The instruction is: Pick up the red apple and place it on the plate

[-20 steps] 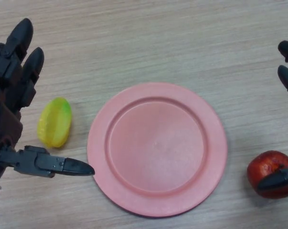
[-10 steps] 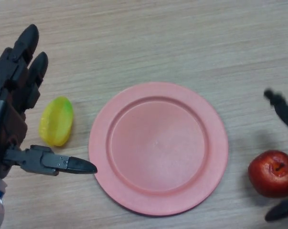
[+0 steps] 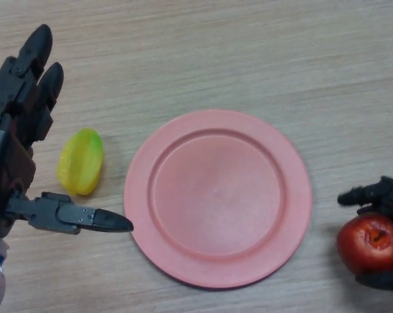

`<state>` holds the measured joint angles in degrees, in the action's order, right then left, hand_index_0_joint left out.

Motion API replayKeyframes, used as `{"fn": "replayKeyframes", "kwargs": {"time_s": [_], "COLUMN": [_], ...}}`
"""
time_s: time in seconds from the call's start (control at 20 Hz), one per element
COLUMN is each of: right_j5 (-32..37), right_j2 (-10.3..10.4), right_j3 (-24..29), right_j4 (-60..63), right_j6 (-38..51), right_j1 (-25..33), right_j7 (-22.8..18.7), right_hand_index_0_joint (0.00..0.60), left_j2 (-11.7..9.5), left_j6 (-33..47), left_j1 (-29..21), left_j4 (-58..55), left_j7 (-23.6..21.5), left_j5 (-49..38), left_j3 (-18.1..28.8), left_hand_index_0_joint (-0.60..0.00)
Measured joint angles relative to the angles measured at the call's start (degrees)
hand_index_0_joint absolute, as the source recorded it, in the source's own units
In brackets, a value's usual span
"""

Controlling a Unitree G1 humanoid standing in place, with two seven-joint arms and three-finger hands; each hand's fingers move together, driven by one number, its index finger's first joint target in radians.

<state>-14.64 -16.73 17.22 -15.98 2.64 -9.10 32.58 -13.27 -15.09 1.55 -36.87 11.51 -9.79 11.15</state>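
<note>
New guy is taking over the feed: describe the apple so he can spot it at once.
Start at the big pink plate in the middle of the wooden table. Look past its right rim to the view's lower right corner, where the right hand curls around the red apple. It is round and dark red; the only other fruit, left of the plate, is yellow-green.

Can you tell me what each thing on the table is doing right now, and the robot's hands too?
Round pink plastic plate: flat on the table, nothing on it.
Shiny red apple: on the table right of the plate, clasped.
Yellow-green fruit: lying left of the plate, untouched.
Black right hand: curled round the apple.
Black left hand: open, holding nothing.
</note>
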Motion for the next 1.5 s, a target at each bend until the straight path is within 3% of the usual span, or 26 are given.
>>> {"fn": "replayKeyframes", "kwargs": {"time_s": [0.15, 0.3, 0.5, 0.65, 0.8, 0.85, 1.0, 1.05, 1.1, 1.35, 1.5], "right_j5": [0.23, 0.54, 0.1, -8.38, -8.71, -8.72, -8.56, -7.88, -5.96, 4.48, 14.69], "right_j2": [1.44, 1.09, 1.37, 3.94, 4.94, 5.28, 5.73, 5.73, 5.89, 5.06, 1.47], "right_j3": [-0.26, -7.81, -20.32, -23.93, -24.67, -24.67, -25.05, -25.37, -25.38, -19.66, -13.97], "right_j4": [-7.42, -12.6, -10.62, -4.44, -2.14, -1.12, -0.9, -0.98, -1.8, -10.22, -18.18], "right_j6": [-6.96, -13.49, -14.05, -17.33, -23.31, -24.46, -25.57, -26.66, -31.47, -40.29, -44.72], "right_j1": [0.9, 7.74, 17.02, 18.87, 19.47, 20.29, 22.24, 23.07, 25.18, 30.09, 26.94], "right_j7": [0.53, -2.91, -4.54, -5.19, -6.3, -7.71, -9.68, -9.7, -9.69, -9.7, -10.04], "right_hand_index_0_joint": [0.6, 0.6, 0.6, 0.6, 0.6, 0.55, 0.151, 0.051, 0.0, 0.0, 0.0], "left_j2": [-0.02, -0.73, -1.61, -1.61, -1.78, -1.84, -1.84, -1.84, -1.83, -1.84, -1.85], "left_j6": [-0.08, -2.22, -4.44, -4.5, -6.94, -6.93, -6.94, -6.94, -6.94, -7.49, -7.87], "left_j1": [0.15, 0.05, 0.15, 0.49, 0.17, 0.04, 0.05, 0.13, 0.3, -0.68, -1.29], "left_j4": [-1.24, -3.4, -6.48, -6.47, -7.52, -7.93, -8.01, -8.01, -8.01, -8.01, -8.0], "left_j7": [0.09, 1.77, 3.74, 3.74, 3.81, 3.84, 4.06, 4.09, 4.15, 4.29, 4.1], "left_j5": [-0.02, -0.19, -2.79, -2.98, -4.63, -4.75, -5.03, -5.02, -4.97, -4.31, -2.13], "left_j3": [0.02, 0.19, 2.27, 2.75, 5.22, 5.6, 6.8, 6.81, 6.8, 6.56, 4.47], "left_hand_index_0_joint": [0.0, 0.0, 0.0, 0.0, 0.0, 0.0, 0.0, 0.0, 0.0, 0.0, 0.0]}}
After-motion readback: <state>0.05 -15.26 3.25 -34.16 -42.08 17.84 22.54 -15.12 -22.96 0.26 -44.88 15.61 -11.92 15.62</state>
